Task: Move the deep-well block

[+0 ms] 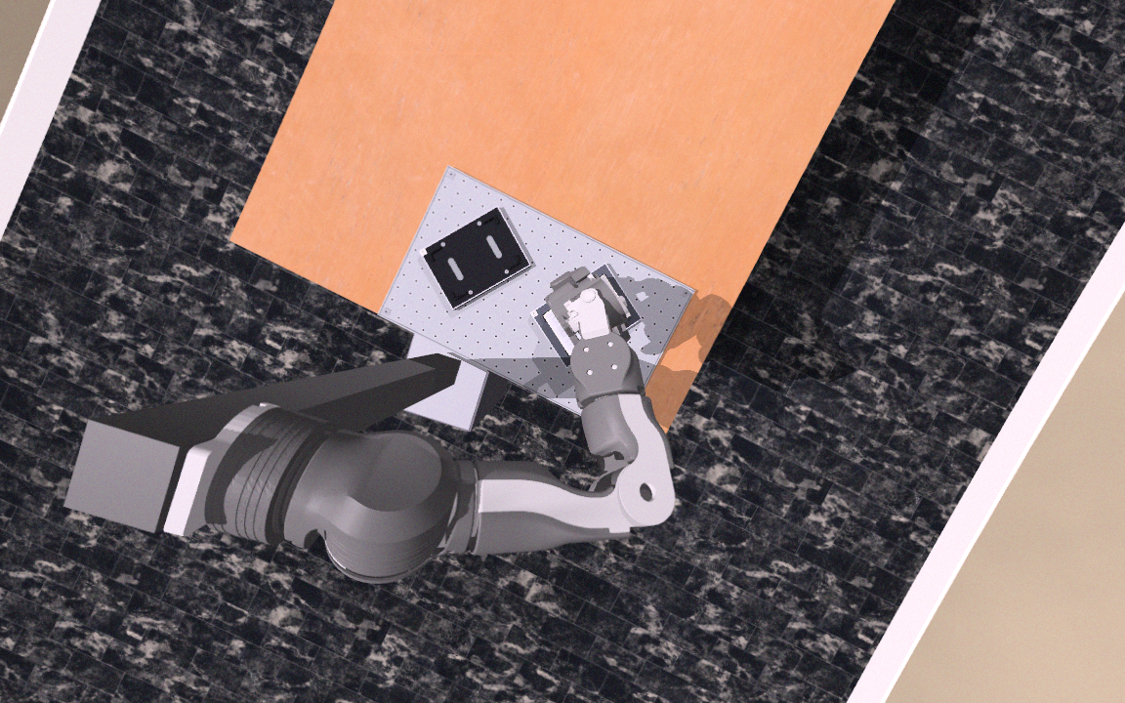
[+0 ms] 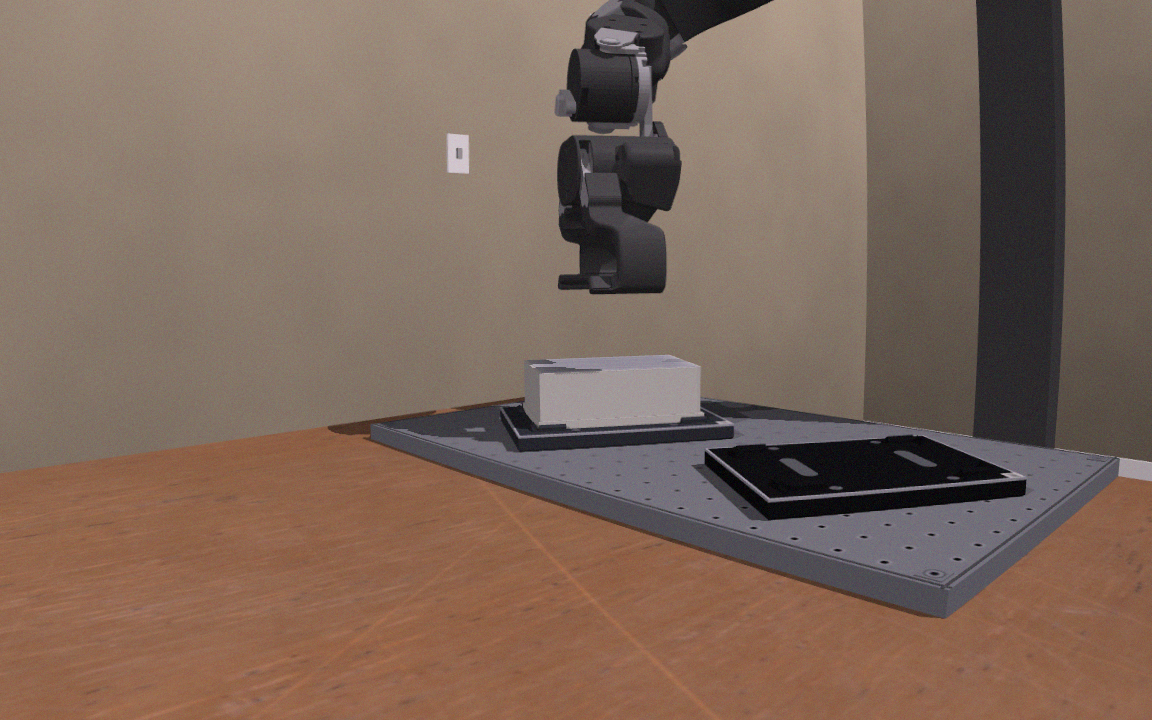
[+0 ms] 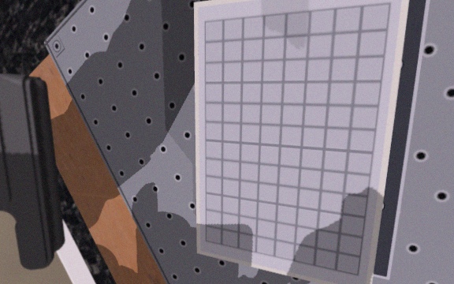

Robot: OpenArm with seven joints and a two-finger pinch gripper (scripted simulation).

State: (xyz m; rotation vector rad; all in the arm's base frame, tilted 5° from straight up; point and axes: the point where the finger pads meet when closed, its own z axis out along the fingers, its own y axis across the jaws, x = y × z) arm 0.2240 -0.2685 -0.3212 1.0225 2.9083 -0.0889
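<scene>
matt grey metal breadboard on grained wooden table.

Looking straight down on the deep-well block.
I see its well grid over the perforated plate, shadows crossing both, one gripper finger at left.

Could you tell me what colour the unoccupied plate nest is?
The unoccupied flat plate nest is black with a thin pale edge, clearest in the exterior view.

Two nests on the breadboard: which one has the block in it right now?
The nest directly under the open gripper; the white deep-well block sits on it. The other nest, nearer the exterior camera, is bare black with two slots showing.
</scene>
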